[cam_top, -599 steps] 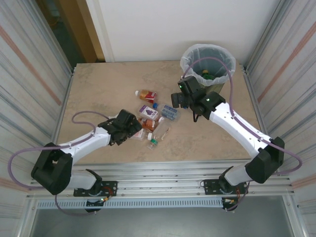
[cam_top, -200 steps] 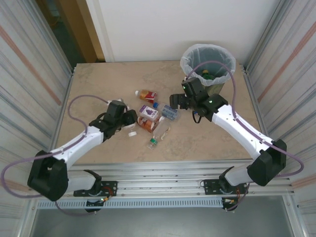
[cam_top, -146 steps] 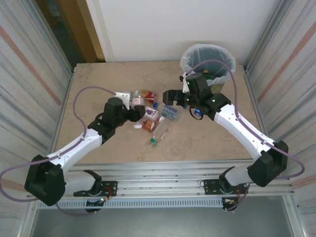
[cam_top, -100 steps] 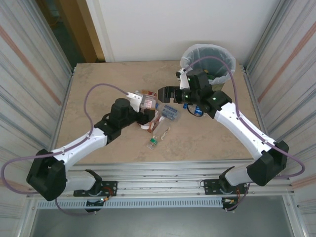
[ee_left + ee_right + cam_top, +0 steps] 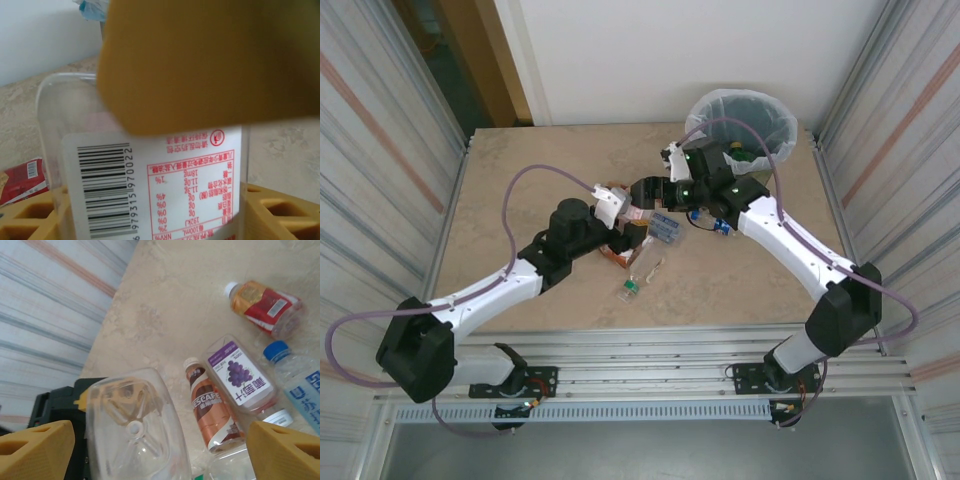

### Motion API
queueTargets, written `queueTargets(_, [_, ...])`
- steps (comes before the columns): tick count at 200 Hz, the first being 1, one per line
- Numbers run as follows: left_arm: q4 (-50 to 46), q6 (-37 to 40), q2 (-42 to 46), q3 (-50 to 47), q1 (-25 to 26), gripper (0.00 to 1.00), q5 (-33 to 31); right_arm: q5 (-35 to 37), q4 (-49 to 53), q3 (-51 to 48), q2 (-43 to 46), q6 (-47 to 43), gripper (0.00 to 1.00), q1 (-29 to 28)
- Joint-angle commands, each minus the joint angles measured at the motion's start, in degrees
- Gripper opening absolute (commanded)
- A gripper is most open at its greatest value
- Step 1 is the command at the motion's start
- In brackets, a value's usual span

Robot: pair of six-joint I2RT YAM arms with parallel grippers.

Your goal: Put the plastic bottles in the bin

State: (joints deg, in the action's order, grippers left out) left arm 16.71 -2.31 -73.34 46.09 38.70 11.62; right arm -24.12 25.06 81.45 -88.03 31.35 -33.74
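As we look down from above, the left gripper holds a clear bottle over the counter. The right gripper sits close against it, and the bin stands well behind. From the left wrist we see yellow fingers clamped on the bottle's white label. From the right wrist we see that gripper spread wide around the bottle's base, with other bottles lying beyond.
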Motion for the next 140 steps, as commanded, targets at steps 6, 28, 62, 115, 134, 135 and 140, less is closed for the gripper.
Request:
queueTargets(6, [2.89,2.19,0.13,1.9,0.56,0.48,1.93,-4.79,-0.31,0.99,-1.96,1.73,0.79,-0.19])
queueTargets(28, [2.8,2.76,0.01,1.86,0.94,0.48,2.2,-5.9,-1.13,0.93,-3.07,2.4,0.67,-0.19])
queueTargets(62, [3.07,2.81,-0.56,2.16,1.03,0.48,1.58,-5.85,-1.42,0.83,-3.41,2.99,0.43,-0.19])
queueTargets(115, [0.35,2.87,0.73,3.82,1.03,0.99,1.39,-3.0,-1.64,-0.94,-0.12,2.88,0.18,1.64])
queueTargets(134, [1.18,2.31,3.05,2.78,1.11,0.99,1.11,-2.36,-1.52,-0.81,1.86,2.84,0.16,3.48])
queueTargets(135, [1.25,2.26,3.17,2.69,1.12,0.99,1.03,-2.35,-1.51,-0.79,1.96,2.84,0.16,3.58])
queueTargets(140, [1.63,2.18,3.99,2.24,1.12,0.99,0.96,-2.14,-1.42,-0.7,2.65,2.7,0.16,4.16])
